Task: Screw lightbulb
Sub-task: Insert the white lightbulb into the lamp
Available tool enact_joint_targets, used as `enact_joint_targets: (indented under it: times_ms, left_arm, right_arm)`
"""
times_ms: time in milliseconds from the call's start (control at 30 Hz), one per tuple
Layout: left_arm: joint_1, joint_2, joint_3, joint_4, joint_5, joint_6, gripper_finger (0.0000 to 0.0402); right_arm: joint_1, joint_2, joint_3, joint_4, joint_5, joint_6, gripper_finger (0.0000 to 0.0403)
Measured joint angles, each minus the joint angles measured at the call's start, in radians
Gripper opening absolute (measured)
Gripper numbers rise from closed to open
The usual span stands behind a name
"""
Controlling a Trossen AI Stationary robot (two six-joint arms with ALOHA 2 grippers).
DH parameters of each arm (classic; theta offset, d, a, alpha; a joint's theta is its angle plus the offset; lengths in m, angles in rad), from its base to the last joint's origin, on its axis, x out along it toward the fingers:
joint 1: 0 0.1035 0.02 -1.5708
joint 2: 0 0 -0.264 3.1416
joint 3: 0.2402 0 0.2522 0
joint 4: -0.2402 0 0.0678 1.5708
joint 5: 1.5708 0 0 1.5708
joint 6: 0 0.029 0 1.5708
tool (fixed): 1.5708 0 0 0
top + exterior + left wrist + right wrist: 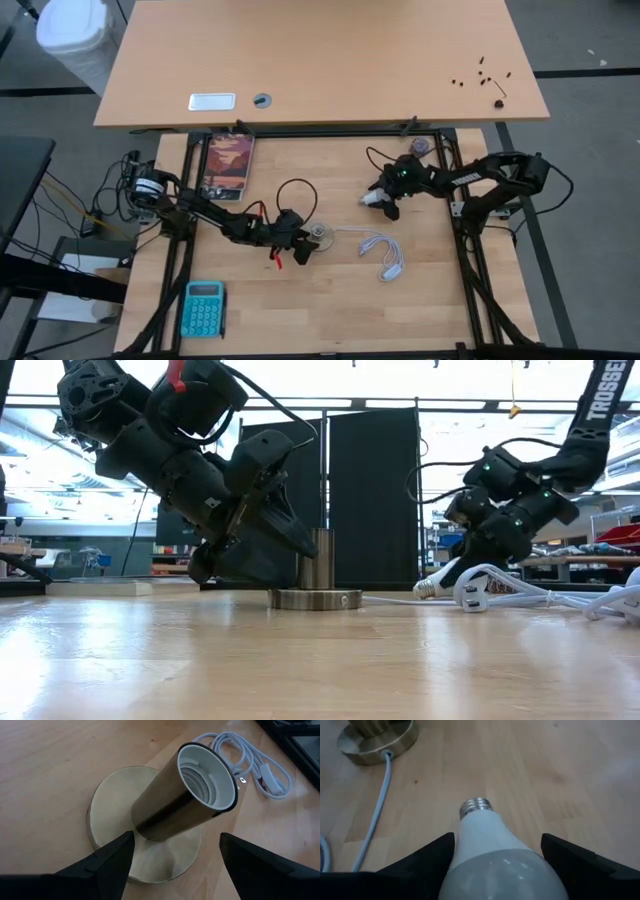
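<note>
I see bare table (300, 300) toward 6 o'clock, well clear of the edges. One lightbulb (490, 850), one socket (200, 795), one white cable (380, 250). Left gripper (295, 245) is tipped low, jaws open either side of the socket. Right gripper (383, 200), at its 2 o'clock, angles down, jaws gripping the lightbulb, base pointing at the socket.

Work surface: pale wooden table (330, 300) in a black metal frame.
Second desk: light wood desk (320, 60) just beyond it.
Floor: grey (590, 30).
Partition: dark folding screen (375, 490) behind the table.
Light: bright ceiling strips (300, 403).
Corner: white bin (72, 30).
</note>
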Motion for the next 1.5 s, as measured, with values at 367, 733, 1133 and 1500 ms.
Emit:
enact_joint_targets:
  times_ms: [367, 733, 1133, 1500]
  left_arm:
    - [0.0, 0.001, 0.0, -0.001, 0.0, 0.022, 0.03]
    - [0.0, 0.001, 0.0, 0.004, 0.0, 0.022, 0.03]
    - [0.0, 0.001, 0.002, 0.001, 0.066, 0.051, 0.03]
    - [0.032, 0.003, 0.051, -0.102, -0.066, 0.246, 0.0295]
  right_arm:
    - [0.059, 0.04, -0.013, 0.031, 0.06, -0.012, 0.0304]
    - [0.059, 0.059, -0.011, 0.058, 0.057, 0.023, 0.0251]
    - [0.095, -0.077, 0.156, -0.239, 0.009, 0.02, 0.0253]
    - [0.265, -0.115, 0.588, -0.854, 0.071, -0.035, 0.0256]
